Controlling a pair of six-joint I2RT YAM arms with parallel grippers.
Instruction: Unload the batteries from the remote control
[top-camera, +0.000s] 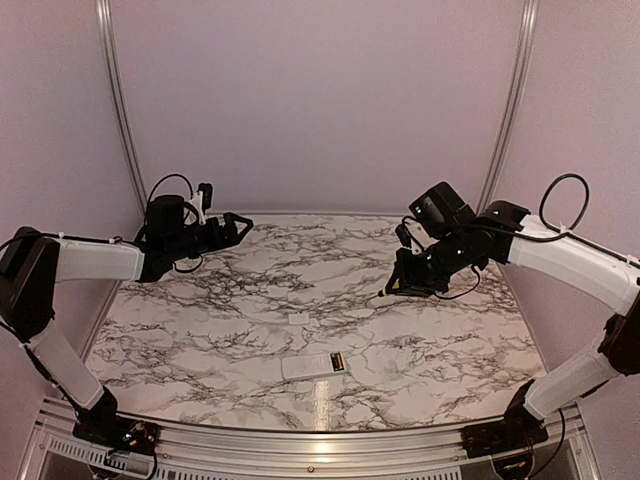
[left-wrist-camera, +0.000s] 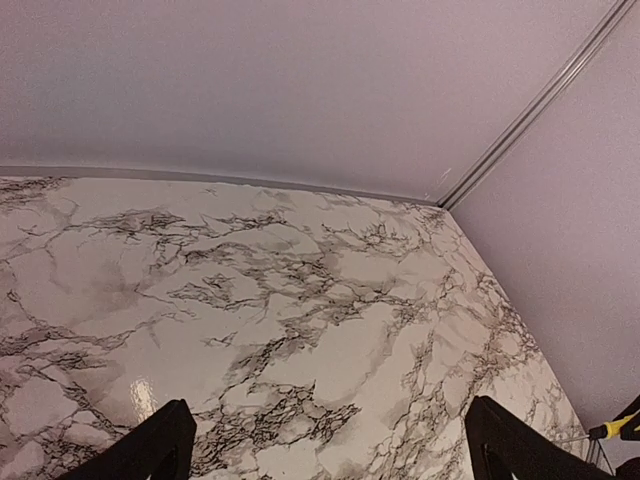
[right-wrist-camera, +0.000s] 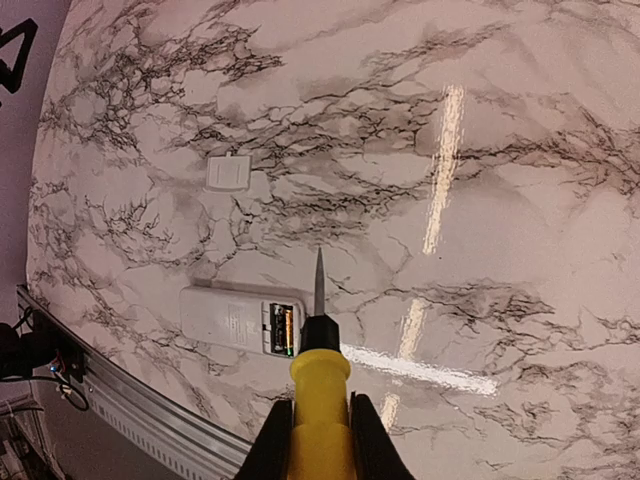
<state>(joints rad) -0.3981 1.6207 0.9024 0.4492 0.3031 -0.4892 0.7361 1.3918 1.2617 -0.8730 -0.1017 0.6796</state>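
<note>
Yellow-handled tool (right-wrist-camera: 320, 385), clamped in the right end effector (right-wrist-camera: 318, 445), hovers over the marbled tabletop (top-camera: 200, 320); the left end effector (left-wrist-camera: 330, 450) gapes wide. Seemingly batteries (right-wrist-camera: 285, 330) sit inside the remote control (right-wrist-camera: 228, 318). Lilac walls (top-camera: 320, 100) surround.

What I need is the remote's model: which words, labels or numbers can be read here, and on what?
No text can be read in any view.
On the remote: faint grey marks, too small and blurred to read.
On the batteries: coloured wrap, no legible print.
On the cover, tool and table: none seen.
</note>
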